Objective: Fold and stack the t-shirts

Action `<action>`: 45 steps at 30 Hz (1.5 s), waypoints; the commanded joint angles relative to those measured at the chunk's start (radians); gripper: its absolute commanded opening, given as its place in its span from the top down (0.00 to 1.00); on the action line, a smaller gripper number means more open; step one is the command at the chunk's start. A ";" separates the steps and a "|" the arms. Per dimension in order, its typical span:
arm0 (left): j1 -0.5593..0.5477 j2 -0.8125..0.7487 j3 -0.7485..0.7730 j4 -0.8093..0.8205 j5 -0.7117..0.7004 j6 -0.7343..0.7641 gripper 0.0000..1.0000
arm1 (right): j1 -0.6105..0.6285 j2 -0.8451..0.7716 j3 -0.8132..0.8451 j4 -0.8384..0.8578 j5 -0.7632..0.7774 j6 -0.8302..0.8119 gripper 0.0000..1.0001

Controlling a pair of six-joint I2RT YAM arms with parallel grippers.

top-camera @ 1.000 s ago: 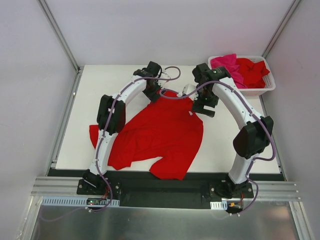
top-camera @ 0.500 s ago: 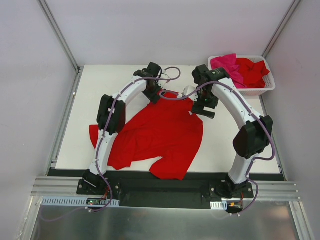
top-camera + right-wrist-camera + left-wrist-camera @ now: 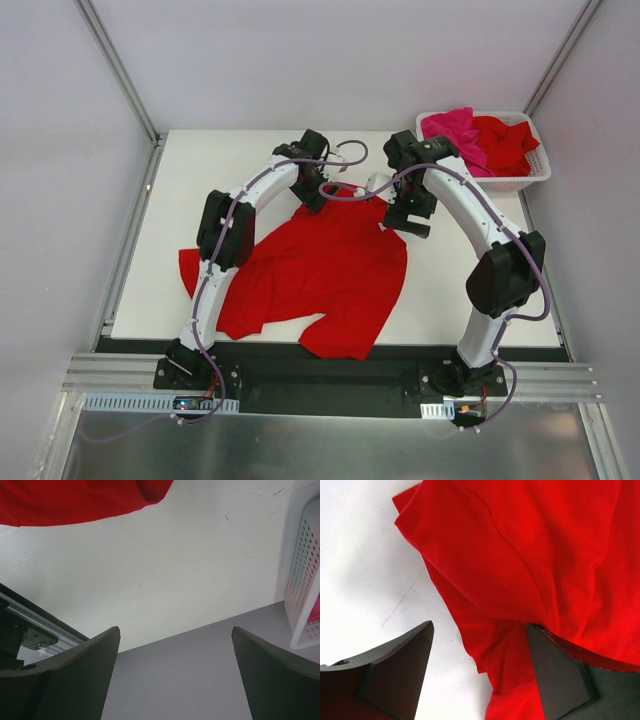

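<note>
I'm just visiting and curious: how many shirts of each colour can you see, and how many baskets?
Red t-shirts: 2 (spread one, one in basket)
Magenta-pink t-shirt: 1
White plastic basket: 1
Total: 4

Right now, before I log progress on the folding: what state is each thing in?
Loose red shirt: spread out, rumpled, unfolded.
Basket: upright, holding a pink shirt and a second red shirt, both bunched.
Left tool: open, over the loose red shirt's edge.
Right tool: open, empty.
</note>
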 commanded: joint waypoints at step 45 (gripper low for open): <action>0.116 0.049 0.095 0.029 -0.290 0.324 1.00 | 0.008 -0.017 -0.030 -0.128 0.013 0.004 0.04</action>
